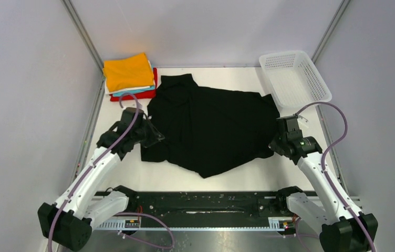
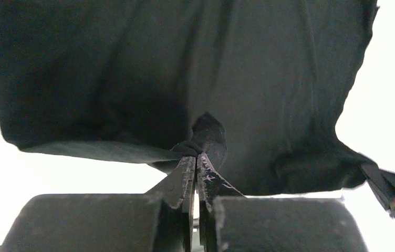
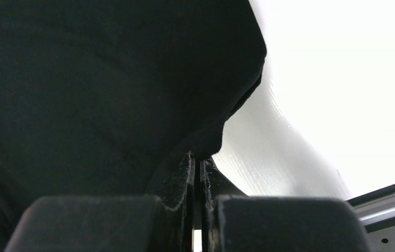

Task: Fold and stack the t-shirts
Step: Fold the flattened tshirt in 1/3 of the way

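Crosswise, black t-shirt (image 1: 211, 126) stretches between left hand (image 2: 196, 160) and right hand (image 3: 197, 157), both pinching it

One black shirt (image 1: 211, 126), four folded shirts (image 1: 128, 73) (orange, white, teal, red), one basket (image 1: 295, 79), two hands: left hand (image 1: 157, 137), right hand (image 1: 276, 145).
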